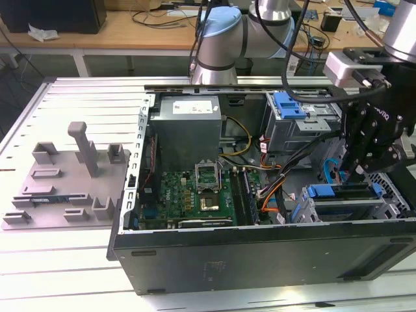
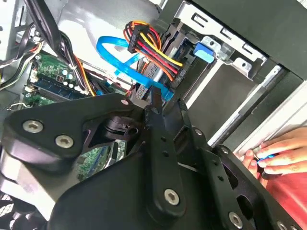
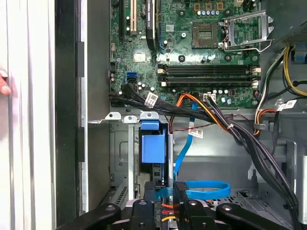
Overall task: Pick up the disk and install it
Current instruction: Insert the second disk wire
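One disk [image 3: 153,148], apparently upright in bay.

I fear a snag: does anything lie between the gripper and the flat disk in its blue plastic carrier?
Yes. In both wrist views a flat blue data cable and red, yellow and orange wires loop right at the gripper, in front of the disk in the metal drive cage.
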Motion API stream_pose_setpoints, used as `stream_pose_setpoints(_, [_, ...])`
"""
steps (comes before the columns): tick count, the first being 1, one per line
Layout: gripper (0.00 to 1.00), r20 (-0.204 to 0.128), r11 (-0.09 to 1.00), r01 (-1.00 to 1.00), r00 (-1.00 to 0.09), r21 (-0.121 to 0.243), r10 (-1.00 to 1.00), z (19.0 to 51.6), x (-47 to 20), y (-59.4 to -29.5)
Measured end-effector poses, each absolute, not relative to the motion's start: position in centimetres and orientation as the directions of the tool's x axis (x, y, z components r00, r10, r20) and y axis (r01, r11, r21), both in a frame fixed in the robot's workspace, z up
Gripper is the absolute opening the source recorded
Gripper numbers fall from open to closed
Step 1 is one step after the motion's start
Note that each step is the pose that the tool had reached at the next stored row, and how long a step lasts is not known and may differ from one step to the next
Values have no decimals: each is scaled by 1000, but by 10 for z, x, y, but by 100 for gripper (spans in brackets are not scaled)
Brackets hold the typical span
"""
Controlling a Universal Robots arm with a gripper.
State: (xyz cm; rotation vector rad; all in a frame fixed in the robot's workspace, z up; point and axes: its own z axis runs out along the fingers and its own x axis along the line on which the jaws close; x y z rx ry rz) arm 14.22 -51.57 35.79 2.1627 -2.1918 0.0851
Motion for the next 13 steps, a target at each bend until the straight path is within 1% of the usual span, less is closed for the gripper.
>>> stream_pose_setpoints(4, [29, 107, 14, -1000, -13, 0, -994, 367, 132, -509])
stream_pose_setpoints(5, [15, 113, 13, -1000, -13, -1, -994, 369, 130, -508])
stream_pose_setpoints(6, [15, 117, 14, -1000, -14, -1, -993, 370, 128, -507])
stream_pose_setpoints(7, [11, 125, 13, -1000, -14, -2, -992, 370, 125, -506])
stream_pose_setpoints(13, [11, 129, 13, -1000, -14, -3, -992, 370, 124, -505])
